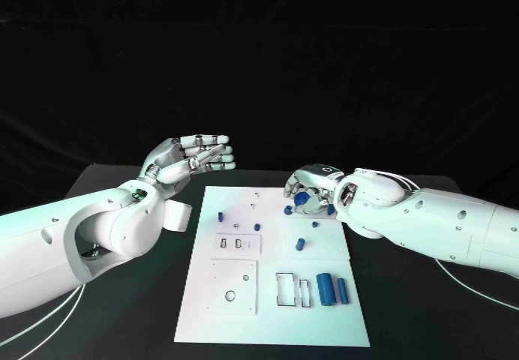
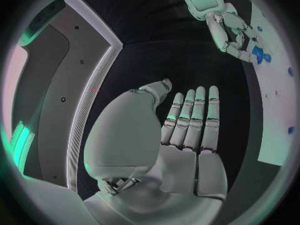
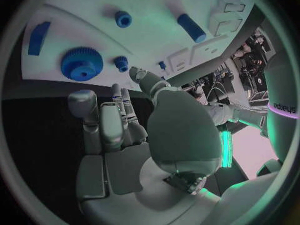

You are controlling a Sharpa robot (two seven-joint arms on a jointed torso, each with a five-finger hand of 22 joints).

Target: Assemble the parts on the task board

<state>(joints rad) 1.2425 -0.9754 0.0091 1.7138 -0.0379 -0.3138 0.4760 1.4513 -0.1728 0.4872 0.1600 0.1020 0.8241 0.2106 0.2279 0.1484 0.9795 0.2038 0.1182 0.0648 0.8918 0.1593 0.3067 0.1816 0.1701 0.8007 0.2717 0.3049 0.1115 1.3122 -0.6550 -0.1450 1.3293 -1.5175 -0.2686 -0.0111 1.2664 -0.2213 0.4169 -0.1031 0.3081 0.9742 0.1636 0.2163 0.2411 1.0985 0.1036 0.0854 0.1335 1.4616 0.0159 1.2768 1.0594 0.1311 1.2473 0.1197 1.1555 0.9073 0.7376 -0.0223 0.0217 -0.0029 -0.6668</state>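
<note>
black table (image 1: 130, 300), white task board (image 1: 271, 315) on it

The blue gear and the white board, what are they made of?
The blue gear looks like matte plastic, maybe printed: it is one even colour with crisp moulded teeth and no metal shine. The white task board looks like smooth plastic or painted sheet, flat with clean cut-out slots. The pictures cannot settle either for sure.

My left hand (image 1: 193, 159) is raised, palm sideways, fingers extended and close together, holding nothing. My right hand (image 1: 308, 187) hangs low, fingers partly curled, nothing held.
</note>
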